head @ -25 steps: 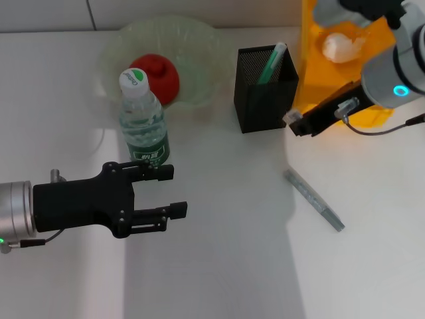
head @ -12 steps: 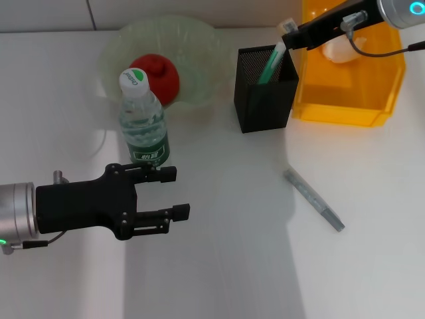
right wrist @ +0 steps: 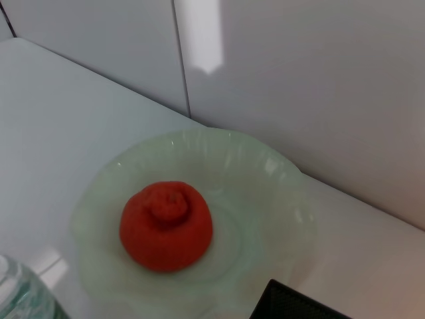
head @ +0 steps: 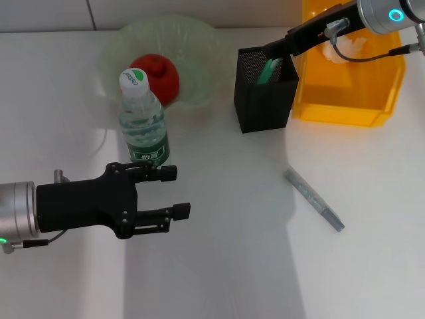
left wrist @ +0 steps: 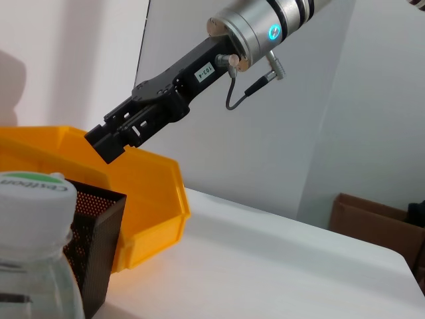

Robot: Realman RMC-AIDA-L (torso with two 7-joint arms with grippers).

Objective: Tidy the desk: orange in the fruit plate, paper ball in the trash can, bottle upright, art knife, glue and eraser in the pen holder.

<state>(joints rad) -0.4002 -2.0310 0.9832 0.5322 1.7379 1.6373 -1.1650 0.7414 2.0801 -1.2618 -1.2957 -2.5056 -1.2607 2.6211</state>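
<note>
Hovering at the upper right of the head view, the right gripper (head: 287,44) sits directly over the mouth of the pen holder (head: 264,100), its tip at the rim where a green stick (head: 269,69) — probably the glue — leans inside. I cannot tell whether its fingers have let go or are pinched. The step in hand looks like a drop into the holder, and doing it well means releasing only when the item is inside the mesh walls, then lifting straight up so nothing catches the rim.

The left gripper (head: 167,192) waits at the lower left, fingers parted wide and holding nothing, just below the bottle (head: 142,118), which stands upright. The orange (head: 157,78) lies in the fruit plate (head: 192,40) at the upper middle, and the paper ball (head: 345,46) rests inside the trash can (head: 352,86) at the upper right.

A grey art knife (head: 314,199) lies flat on the desk (head: 232,252), lower right of centre, with open surface all round it — easy room for a descent. The holder and the can stand almost touching, so a sideways exit towards the can is tight; upward is the free way out. No eraser shows on the desk, and I cannot see into the holder well enough to place it.
</note>
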